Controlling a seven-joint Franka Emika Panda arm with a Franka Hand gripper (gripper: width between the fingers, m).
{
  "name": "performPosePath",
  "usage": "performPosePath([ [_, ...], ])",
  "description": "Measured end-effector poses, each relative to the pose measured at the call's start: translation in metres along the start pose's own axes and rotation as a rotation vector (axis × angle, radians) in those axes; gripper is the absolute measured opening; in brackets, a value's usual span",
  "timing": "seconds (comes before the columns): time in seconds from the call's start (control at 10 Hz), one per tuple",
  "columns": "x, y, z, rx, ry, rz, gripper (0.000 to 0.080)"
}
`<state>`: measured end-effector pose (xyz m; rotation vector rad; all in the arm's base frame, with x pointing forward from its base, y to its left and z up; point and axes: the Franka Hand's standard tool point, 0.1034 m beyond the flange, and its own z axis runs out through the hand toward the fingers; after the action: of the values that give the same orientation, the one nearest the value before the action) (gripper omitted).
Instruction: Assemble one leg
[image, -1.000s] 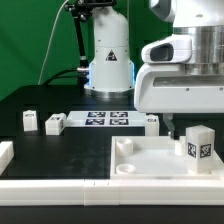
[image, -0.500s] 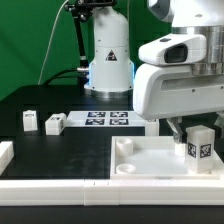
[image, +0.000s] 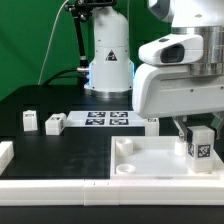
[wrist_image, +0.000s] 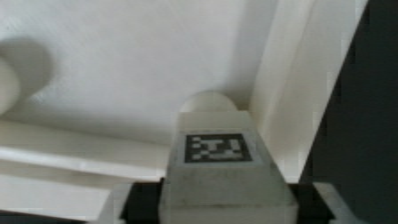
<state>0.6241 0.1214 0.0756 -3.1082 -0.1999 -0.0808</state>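
My gripper (image: 199, 128) is shut on a white leg (image: 199, 145), a small block with a black-and-white tag on its front face. The leg stands upright at the exterior view's right, over the large white square tray-like piece (image: 150, 160), near its right rim. In the wrist view the leg (wrist_image: 221, 150) sits between my dark fingers (wrist_image: 150, 200), tag up, its rounded tip next to the tray's raised rim (wrist_image: 294, 70). Whether the leg touches the tray floor I cannot tell.
Two more small white legs (image: 30, 121) (image: 55, 124) stand on the black table at the left. The marker board (image: 105, 119) lies behind the tray, before the robot base (image: 108, 60). A white rail (image: 50, 185) runs along the front edge.
The gripper has closed on the leg over the last second; it has turned a little in place.
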Motion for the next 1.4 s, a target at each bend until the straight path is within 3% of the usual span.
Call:
performPosePath([
  [0.4,-0.0020,-0.0009,0.0007,0.013,0.008,0.471,0.0291],
  [0.6,-0.0007,0.0002,0.0011,0.054,0.026,0.769,0.0291],
  [0.9,-0.0011,0.0001,0.0011,0.071,0.022,1.111,0.0291],
  [1.2,-0.0007,0.0003,0.0011,0.078,0.016,1.222,0.0291],
  [1.3,-0.0009,0.0001,0.0015,0.077,0.018,1.167,0.0398],
  [1.4,-0.0013,-0.0005,0.0017,0.073,0.014,1.122,0.0398],
])
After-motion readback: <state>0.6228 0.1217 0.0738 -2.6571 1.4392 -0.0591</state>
